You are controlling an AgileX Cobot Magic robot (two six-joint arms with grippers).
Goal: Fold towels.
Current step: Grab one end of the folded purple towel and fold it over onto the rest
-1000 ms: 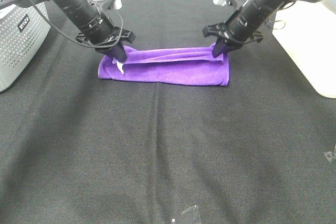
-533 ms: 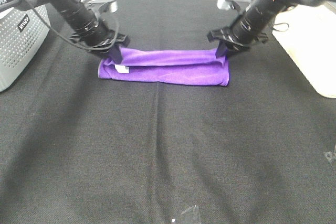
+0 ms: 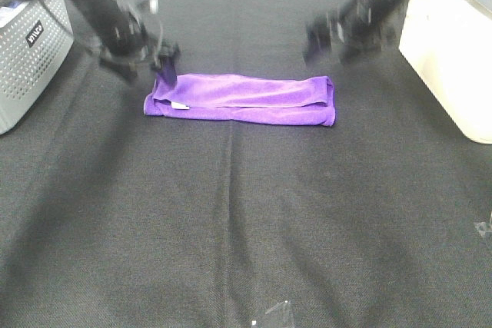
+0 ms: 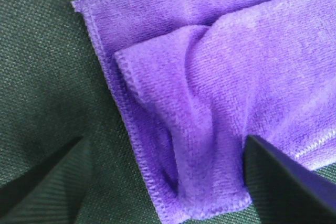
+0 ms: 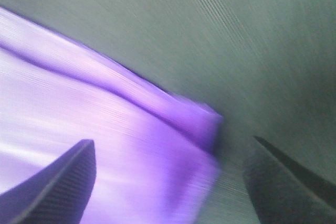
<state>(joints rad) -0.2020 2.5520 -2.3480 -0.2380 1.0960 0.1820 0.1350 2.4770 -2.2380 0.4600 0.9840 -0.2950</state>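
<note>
The purple towel (image 3: 242, 99) lies folded into a long narrow strip on the black table, with its small white tag (image 3: 180, 104) near its left end. My left gripper (image 3: 157, 67) is open and empty just behind the towel's left end; the left wrist view shows the towel corner (image 4: 210, 103) between the spread fingers (image 4: 286, 182). My right gripper (image 3: 334, 40) is open, empty and blurred, lifted behind the towel's right end. The right wrist view shows the towel's folded end (image 5: 105, 145) below the spread fingers (image 5: 58, 187).
A grey perforated box (image 3: 27, 59) stands at the left edge and a cream box (image 3: 450, 59) at the right edge. The black tablecloth (image 3: 246, 220) stretches in front of the towel. A small piece of clear tape (image 3: 277, 314) lies near the front edge.
Both grippers have let go of the towel's far edge, opened and pulled back. The towel's lifted edge has dropped and now lies flat on the strip.
</note>
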